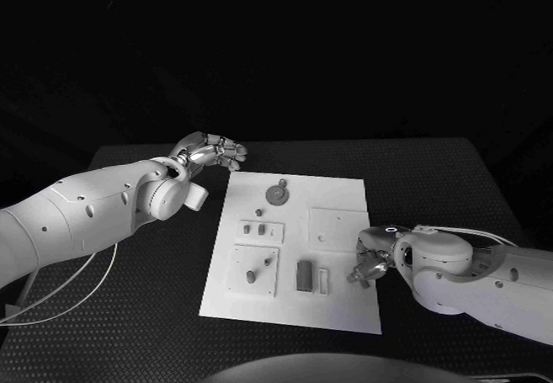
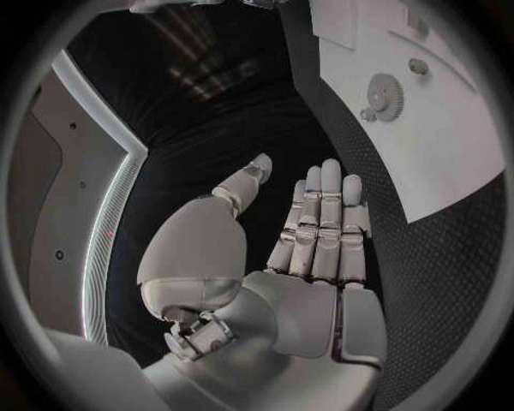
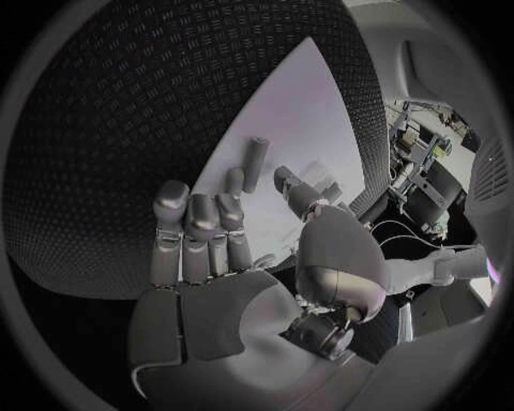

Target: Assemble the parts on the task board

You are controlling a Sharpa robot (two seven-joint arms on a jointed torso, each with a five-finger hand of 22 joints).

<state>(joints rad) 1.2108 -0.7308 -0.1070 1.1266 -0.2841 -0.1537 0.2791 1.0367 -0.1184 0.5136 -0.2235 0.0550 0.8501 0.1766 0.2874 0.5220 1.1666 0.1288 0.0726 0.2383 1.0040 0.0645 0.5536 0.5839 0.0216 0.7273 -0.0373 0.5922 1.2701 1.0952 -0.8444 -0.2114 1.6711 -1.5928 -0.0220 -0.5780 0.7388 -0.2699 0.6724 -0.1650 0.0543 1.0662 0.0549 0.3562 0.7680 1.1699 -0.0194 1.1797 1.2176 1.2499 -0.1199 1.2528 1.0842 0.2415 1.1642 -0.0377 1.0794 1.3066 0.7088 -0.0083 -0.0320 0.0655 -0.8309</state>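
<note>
Task board (image 1: pixel 339 240): white plate, centre of the black table (image 1: pixel 471 193). Grey parts on it: a gear (image 1: pixel 278 192) near the far end, a cylinder (image 1: pixel 305 275) near the robot. Left hand (image 1: pixel 209 151): off the board's far left corner, fingers straight, holding nothing. Right hand (image 1: pixel 370 264): over the board's right edge, released, nothing grasped.

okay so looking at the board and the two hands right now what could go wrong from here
The right hand hovers open at the task board edge, close to the cylinder lying flat; a careless reach might knock it. The board seems to lie loose on the table, so a push might slide it. The left hand is off the board, so it cannot steady it.
</note>
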